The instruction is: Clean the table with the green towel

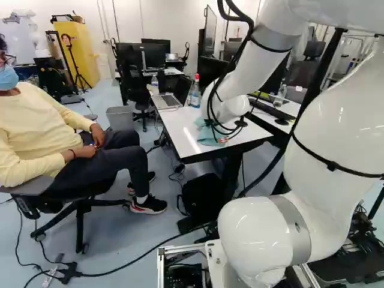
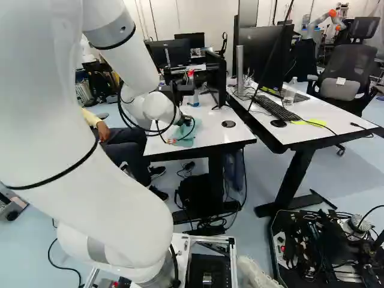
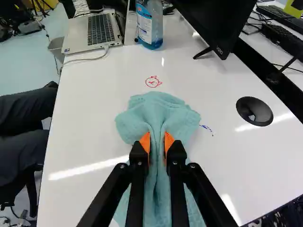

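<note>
Wiping step: gripper (image 3: 157,142) is pinching the towel (image 3: 163,111), probably touching the table (image 3: 94,137) (underside's hiding). Next move is calling for pushing forward over the red doodle (image 3: 153,82).

The white table (image 3: 94,118) carries towel (image 3: 158,111), laptop (image 3: 90,35), bottle (image 3: 150,28), monitor (image 3: 220,21), apparently ink marks (image 3: 153,82).

This is a robotics lab: a white jointed arm (image 1: 336,126), another robot (image 2: 318,22) beyond and tangled electronics (image 2: 307,239) show it. Monitor (image 2: 264,57), keyboard (image 2: 278,108), laptop (image 3: 85,34) and chair (image 2: 351,66) add an office side.
</note>
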